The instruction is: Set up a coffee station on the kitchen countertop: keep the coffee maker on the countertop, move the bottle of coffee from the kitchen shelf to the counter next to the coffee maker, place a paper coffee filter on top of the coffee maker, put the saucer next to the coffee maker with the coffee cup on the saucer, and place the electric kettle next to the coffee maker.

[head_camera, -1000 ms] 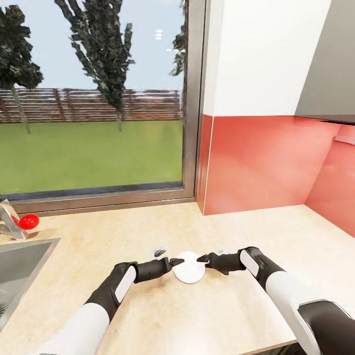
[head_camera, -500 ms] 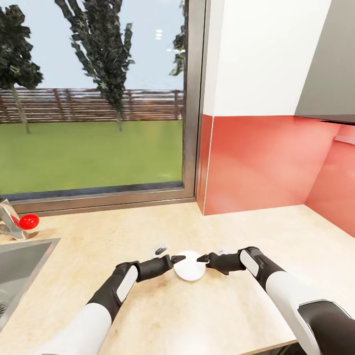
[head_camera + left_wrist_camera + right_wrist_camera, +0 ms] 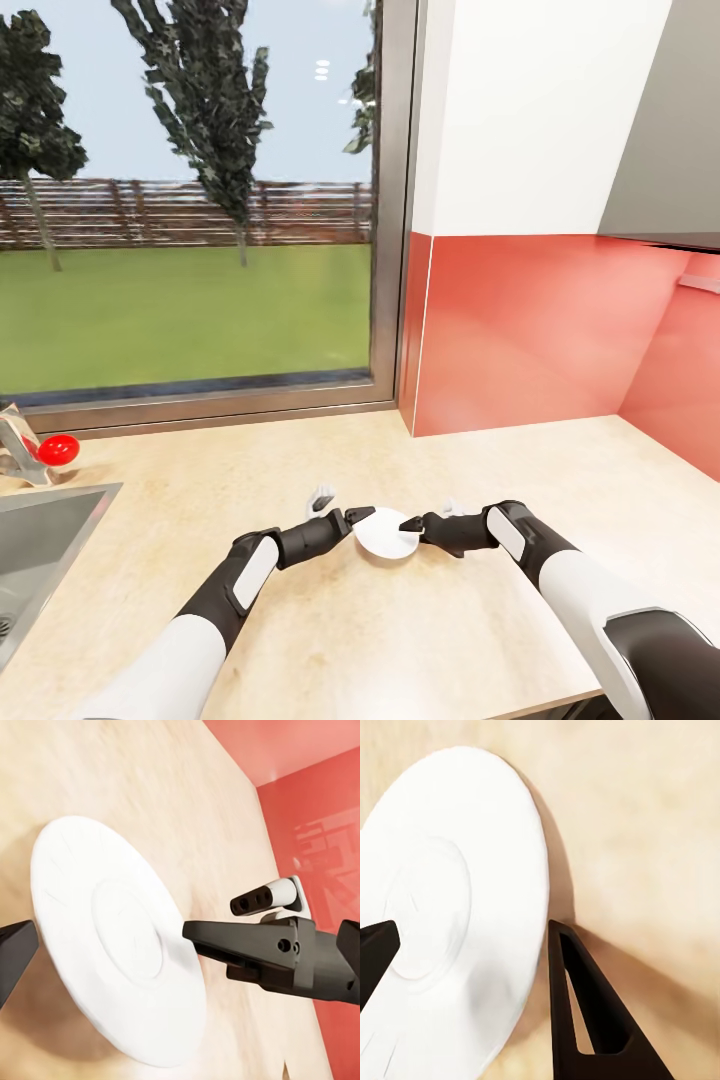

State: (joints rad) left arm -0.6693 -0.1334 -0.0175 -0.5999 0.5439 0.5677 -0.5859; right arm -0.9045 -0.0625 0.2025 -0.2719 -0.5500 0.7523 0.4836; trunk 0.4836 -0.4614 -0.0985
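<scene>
The white saucer (image 3: 388, 538) is tipped up on edge above the light wood kitchen countertop (image 3: 470, 650), between my two grippers. My left gripper (image 3: 358, 518) is at its left rim. One dark fingertip (image 3: 15, 952) shows beside the saucer (image 3: 112, 945), and the other finger shows at the right edge of the wrist view. My right gripper (image 3: 410, 523) is open at the right rim. Its fingers straddle the saucer (image 3: 450, 892) wide apart, and one finger (image 3: 585, 1012) sits behind the rim. The right gripper's finger (image 3: 247, 945) points in from the far side.
A steel sink (image 3: 40, 540) is set into the counter at the left, with a red knob (image 3: 58, 448) behind it. A red backsplash (image 3: 520, 330) closes the back right corner, and a large window (image 3: 190, 200) lies behind. The counter's front edge runs just below my arms.
The left gripper has moved up and to the right. The saucer has stayed tilted up. The right gripper has stayed in place.
</scene>
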